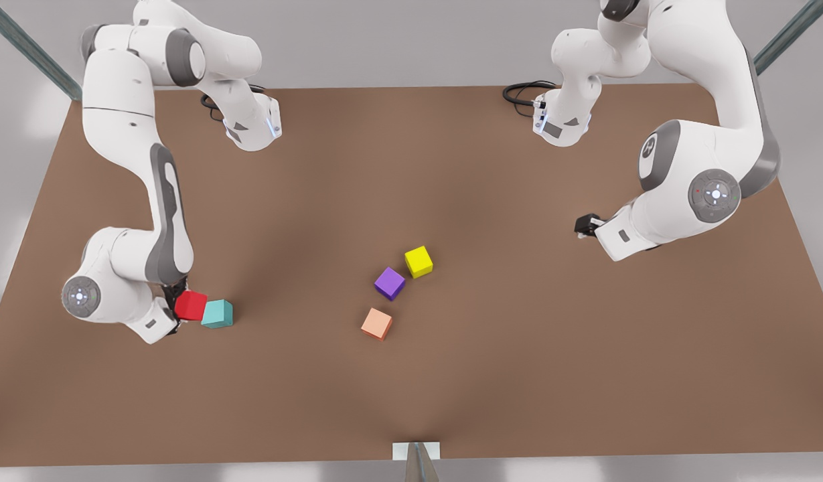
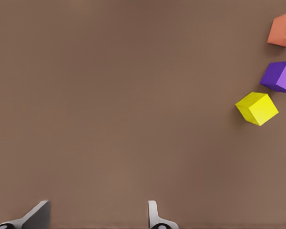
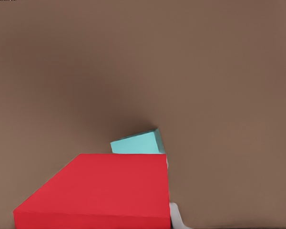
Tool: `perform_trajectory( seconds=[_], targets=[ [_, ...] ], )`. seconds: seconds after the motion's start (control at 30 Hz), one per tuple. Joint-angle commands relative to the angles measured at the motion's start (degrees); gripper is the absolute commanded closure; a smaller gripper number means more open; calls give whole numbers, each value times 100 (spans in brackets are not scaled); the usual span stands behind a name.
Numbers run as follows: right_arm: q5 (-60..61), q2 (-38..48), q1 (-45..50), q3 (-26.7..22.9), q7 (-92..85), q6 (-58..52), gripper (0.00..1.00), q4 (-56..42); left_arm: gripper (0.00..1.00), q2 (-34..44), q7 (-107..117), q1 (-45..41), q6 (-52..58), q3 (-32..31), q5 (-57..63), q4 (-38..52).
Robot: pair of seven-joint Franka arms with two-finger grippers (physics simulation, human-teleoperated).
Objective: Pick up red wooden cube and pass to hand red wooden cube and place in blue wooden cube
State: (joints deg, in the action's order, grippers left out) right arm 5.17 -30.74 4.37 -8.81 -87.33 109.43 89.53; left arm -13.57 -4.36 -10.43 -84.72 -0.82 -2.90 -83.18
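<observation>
My right gripper sits at the front view's left, low over the brown table. It is clamped on the red wooden cube. One white fingertip shows against the cube's side in my right wrist view. The red wooden cube is a plain matte block with flat faces and sharp edges, no grain visible. All sides are equal, so there is no long axis; it is turned slightly, with a flat side facing the blue wooden cube.

The blue wooden cube is teal, the same shape and finish, resting flat on the table just beside the red one on the front view's right side. Their near edges look to be touching, though I can't tell for certain. In my right wrist view the teal block peeks out past the red face.

Middle of the table: a salmon cube, a purple cube and a yellow cube, in a loose diagonal line, purple and yellow nearly corner to corner, the salmon one apart. All are matte, same size, each rotated differently.

At the front view's right, my left gripper hangs above bare table, well apart from every cube. My left wrist view shows its fingers spread wide with nothing between them.
</observation>
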Motion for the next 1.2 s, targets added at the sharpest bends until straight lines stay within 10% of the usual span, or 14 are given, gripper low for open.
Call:
perform_trajectory(
  seconds=[0.0, 0.8, 0.83, 0.9, 1.17],
  targets=[
    [-42, -82, 3, -6, 3609, 561, 45, 3, 0, 12, 375, -3, 183, -6, -9, 3],
    [-69, -20, 178, 2, 4321, 1809, 44, 1321, 0, -102, 410, -12, 263, -6, 0, -6],
    [-69, -29, 178, 2, 4321, 1810, 43, 1313, 0, -94, 419, -12, 263, -6, 0, 3],
    [-60, -38, 178, -6, 4329, 1818, 0, 1313, 0, -94, 419, -12, 263, -6, 0, 3],
    [-51, -12, 170, 2, 4321, 1827, 0, 1313, 0, -94, 419, -3, 263, -6, 0, 3]
  ],
)
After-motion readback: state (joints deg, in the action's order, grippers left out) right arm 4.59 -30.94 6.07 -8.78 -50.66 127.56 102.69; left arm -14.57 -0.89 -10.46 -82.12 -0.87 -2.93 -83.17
